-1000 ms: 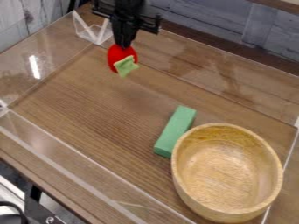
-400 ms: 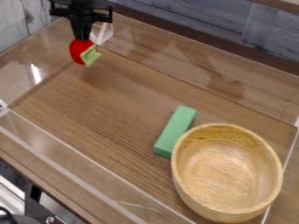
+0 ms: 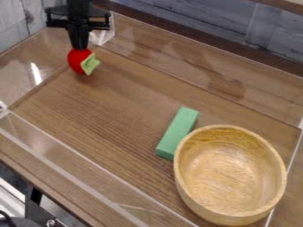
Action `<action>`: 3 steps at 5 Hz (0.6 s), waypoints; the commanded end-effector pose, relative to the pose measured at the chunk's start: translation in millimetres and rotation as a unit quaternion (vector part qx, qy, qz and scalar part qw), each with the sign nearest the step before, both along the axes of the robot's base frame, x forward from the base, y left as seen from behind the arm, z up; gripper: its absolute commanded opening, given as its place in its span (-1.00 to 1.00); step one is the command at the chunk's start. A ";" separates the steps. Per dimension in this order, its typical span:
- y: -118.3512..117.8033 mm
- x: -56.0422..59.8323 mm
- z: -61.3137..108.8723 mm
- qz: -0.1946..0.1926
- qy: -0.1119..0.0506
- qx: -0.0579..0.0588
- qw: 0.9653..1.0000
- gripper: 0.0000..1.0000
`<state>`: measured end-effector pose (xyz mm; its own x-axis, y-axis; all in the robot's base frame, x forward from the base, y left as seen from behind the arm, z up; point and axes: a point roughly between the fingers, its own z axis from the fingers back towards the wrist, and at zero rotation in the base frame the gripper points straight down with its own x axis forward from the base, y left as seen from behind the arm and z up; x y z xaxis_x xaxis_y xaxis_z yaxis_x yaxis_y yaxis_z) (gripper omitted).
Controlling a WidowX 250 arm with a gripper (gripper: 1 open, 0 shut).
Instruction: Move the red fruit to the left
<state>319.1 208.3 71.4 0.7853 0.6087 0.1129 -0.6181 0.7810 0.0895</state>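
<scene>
The red fruit (image 3: 83, 62), small and bright red with a light-green cap on its right side, hangs at the far left of the wooden table, just under my gripper (image 3: 80, 46). The black gripper comes down from above and is shut on the fruit's top. The fruit sits low over the table; whether it touches the surface I cannot tell.
A green rectangular block (image 3: 179, 132) lies right of centre. A large wooden bowl (image 3: 231, 174) stands at the front right. Clear plastic walls (image 3: 35, 66) ring the table, close to the fruit on its left.
The gripper has carried the red fruit leftward from the back middle to the far left, and over the last moment lowered it slightly.
</scene>
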 end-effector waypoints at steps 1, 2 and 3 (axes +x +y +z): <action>6.7 6.4 21.5 0.024 -0.020 -0.001 1.000 -1.00; 9.7 10.0 28.9 0.047 -0.020 -0.016 0.999 -1.00; 7.1 4.8 20.0 0.069 -0.016 -0.024 0.997 -1.00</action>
